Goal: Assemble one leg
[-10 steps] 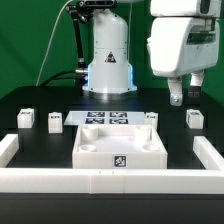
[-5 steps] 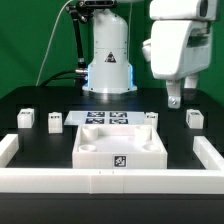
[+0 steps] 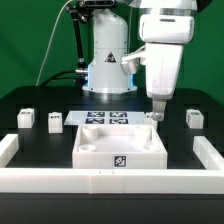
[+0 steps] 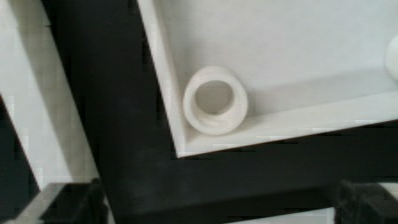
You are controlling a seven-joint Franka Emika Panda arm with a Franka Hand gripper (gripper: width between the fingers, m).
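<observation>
Four legs show in the exterior view, small white blocky posts with marker tags: two at the left [image 3: 27, 118] [image 3: 53, 121] and two at the right [image 3: 194, 117]. The large white tray-like piece [image 3: 120, 152] lies in the middle. My gripper [image 3: 157, 112] hangs by the tray's front right corner. In the wrist view its two dark fingertips [image 4: 54, 205] stand wide apart over black table, with nothing between them; the gripper [image 4: 210, 205] is open and empty. The tray's corner with a round socket [image 4: 217, 100] lies just beyond.
The marker board [image 3: 105, 120] lies flat behind the tray. A low white wall [image 3: 110, 181] runs along the front, with side pieces at the left [image 3: 8, 148] and right [image 3: 210, 152]. The arm's base [image 3: 108, 60] stands at the back.
My gripper has moved toward the exterior view's left and lower, from above the rightmost leg to beside the tray's front right corner. The parts have not moved.
</observation>
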